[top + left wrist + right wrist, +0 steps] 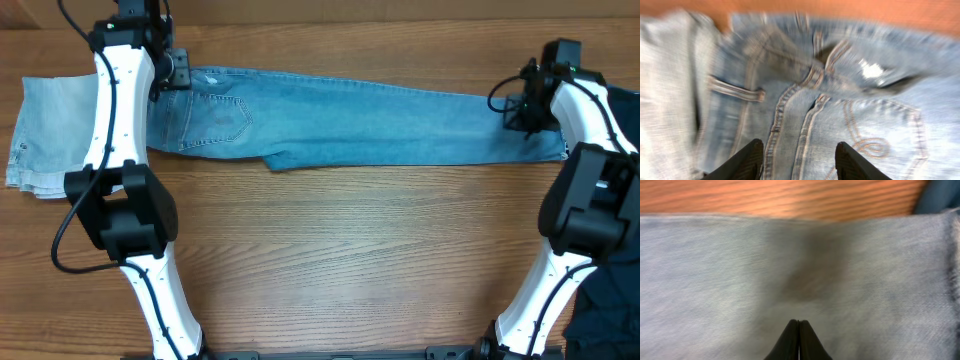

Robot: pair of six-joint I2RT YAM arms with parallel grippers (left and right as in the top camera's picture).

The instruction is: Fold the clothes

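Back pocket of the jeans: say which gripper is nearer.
Left. The left gripper is at the waistband beside the back pocket; the right gripper is at the hem.

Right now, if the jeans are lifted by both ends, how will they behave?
Probably floppy: the jeans lie flat and limp, so the middle would likely sag. The stitched denim looks thick, so they are probably heavyish, not slippery.

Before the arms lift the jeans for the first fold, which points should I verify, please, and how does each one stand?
1. jeans stretched out along the table: ok.
2. right gripper shut at the hem end: ok.
3. Hem cloth pinched between its fingers: cannot tell.
4. left gripper gripping the waist: cannot tell; its fingers stand apart.
5. paler denim piece apart from the waist: cannot tell.
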